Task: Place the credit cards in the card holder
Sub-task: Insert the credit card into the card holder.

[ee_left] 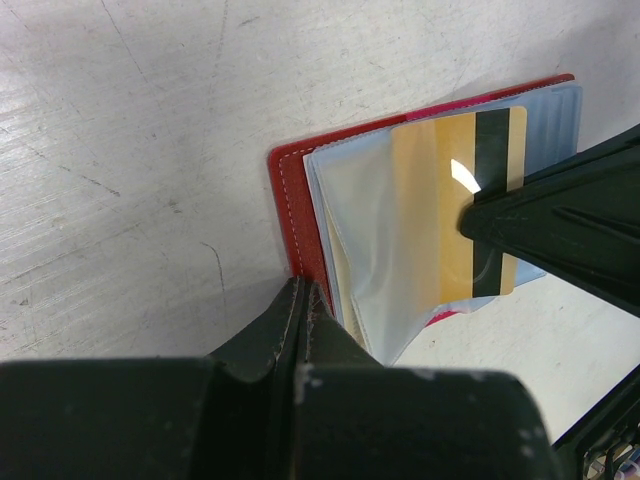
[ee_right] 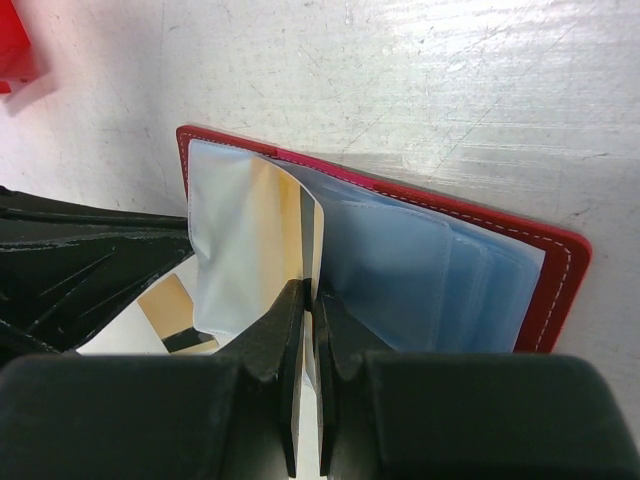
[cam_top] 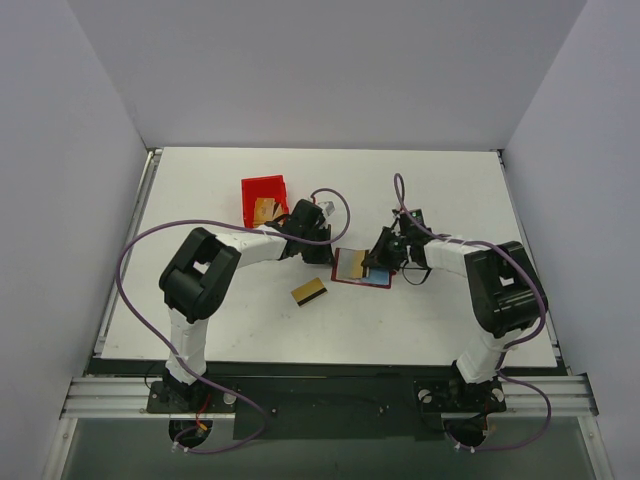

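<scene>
The small dark red folding card holder (ee_left: 285, 190) lies opened flat on the white counter (cam_top: 430, 190), roughly midway between the two arms, with its clear and light blue plastic sleeves facing up. The left pincer (ee_left: 302, 300) has its fingers pressed together on the holder's red stitched edge, on the side nearest the left arm, and a loose clear sleeve bulges up just beside the tips. The right pincer (ee_right: 308, 300) comes in from the opposite side and is closed to a thin slit on a thin gold-tan rectangular credit card (ee_left: 440, 200) with a dark magnetic stripe. In the left wrist view this card lies over the sleeves, gripped at its striped end, with its other end against the bulging clear sleeve. In the right wrist view its gold face and dark stripe show through the clear sleeve, left of the fingers. Whether its leading edge has entered a slot cannot be told. The two pincers face each other closely across the holder, each filling one side of the other's view. A second gold-tan striped card (cam_top: 309, 291) lies loose on the counter near the holder, apart from it, on the side toward the left arm's base. Farther back stands a bright red open-topped plastic bin (cam_top: 262, 187) with another gold-tan card (cam_top: 265, 210) inside. The left arm's wrist lies just beside the bin, between it and the holder.
</scene>
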